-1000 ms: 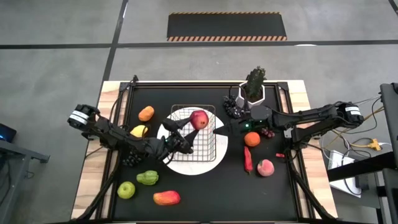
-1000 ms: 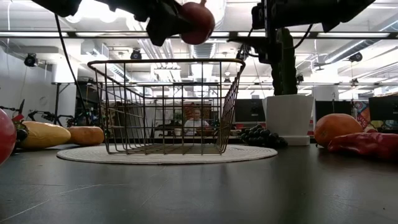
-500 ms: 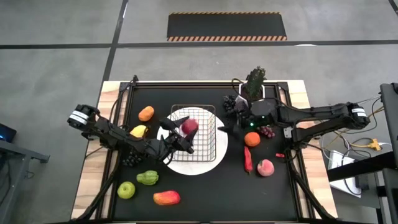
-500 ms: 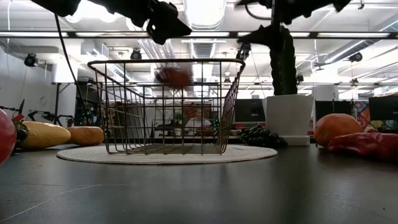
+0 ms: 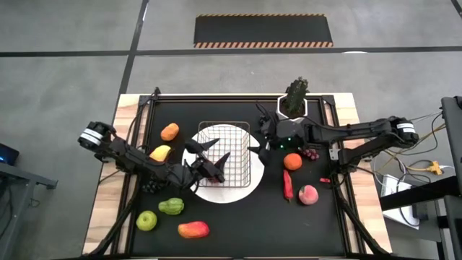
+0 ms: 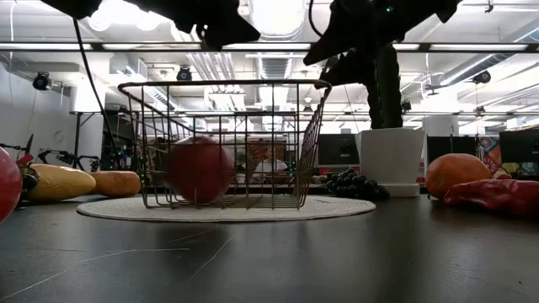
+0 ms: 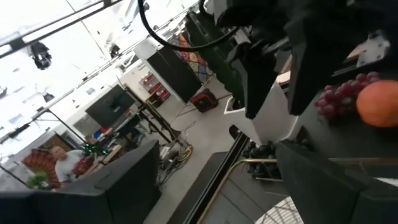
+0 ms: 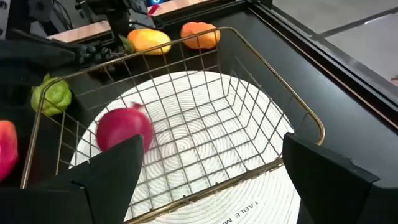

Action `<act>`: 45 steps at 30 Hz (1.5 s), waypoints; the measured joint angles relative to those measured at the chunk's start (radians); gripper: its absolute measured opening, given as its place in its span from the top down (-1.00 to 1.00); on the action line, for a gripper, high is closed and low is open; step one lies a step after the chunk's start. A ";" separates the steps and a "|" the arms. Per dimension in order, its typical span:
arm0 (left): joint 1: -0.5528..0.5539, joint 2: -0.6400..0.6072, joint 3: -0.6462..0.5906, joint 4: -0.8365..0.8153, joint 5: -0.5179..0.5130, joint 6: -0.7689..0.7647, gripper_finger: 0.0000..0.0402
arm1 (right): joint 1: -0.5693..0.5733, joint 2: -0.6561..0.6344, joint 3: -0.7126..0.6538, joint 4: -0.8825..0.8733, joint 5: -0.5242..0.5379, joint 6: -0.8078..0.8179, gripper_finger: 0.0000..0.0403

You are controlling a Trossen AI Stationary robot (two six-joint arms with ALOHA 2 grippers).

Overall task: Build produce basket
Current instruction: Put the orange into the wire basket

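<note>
Pomegranate lies inside basket, left part. Left gripper released, empty, above basket's left edge. Right gripper released, at basket's right rim, nearer orange on surface for next pick.

The white mat under the basket bears small, partly legible lettering

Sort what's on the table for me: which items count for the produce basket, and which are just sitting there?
For the job: basket, pomegranate already inside it, orange, chili, peach, green apple, green pepper, mango, red grapes.

Just lying about: white mat under the basket, potted plant.
</note>
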 joint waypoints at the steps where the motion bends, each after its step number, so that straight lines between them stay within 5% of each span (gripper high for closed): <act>1: -0.003 -0.002 0.000 0.001 0.000 -0.013 -0.50 | 0.001 0.000 0.000 0.000 0.000 -0.004 -0.81; 11: -0.027 -0.025 0.002 -0.004 0.000 -0.112 -0.50 | 0.063 -0.037 -0.003 -0.027 -0.004 -0.050 -0.81; 17: -0.033 -0.082 0.003 -0.142 0.030 -0.255 -0.50 | 0.121 -0.075 -0.009 -0.132 -0.004 -0.077 -0.81; 20: -0.032 -0.144 0.003 -0.327 0.219 -0.418 -0.50 | 0.148 -0.087 -0.018 -0.172 0.002 -0.075 -0.81; 24: -0.025 -0.224 0.003 -0.525 0.680 -0.568 -0.50 | 0.166 -0.093 -0.034 -0.176 0.004 -0.056 -0.81; 26: -0.025 -0.250 0.002 -0.557 0.761 -0.565 -0.50 | 0.167 -0.093 -0.038 -0.181 0.004 -0.036 -0.81; 45: -0.021 -0.370 0.003 -0.546 0.513 -0.402 -0.50 | 0.166 -0.086 -0.041 -0.484 0.041 0.316 -0.80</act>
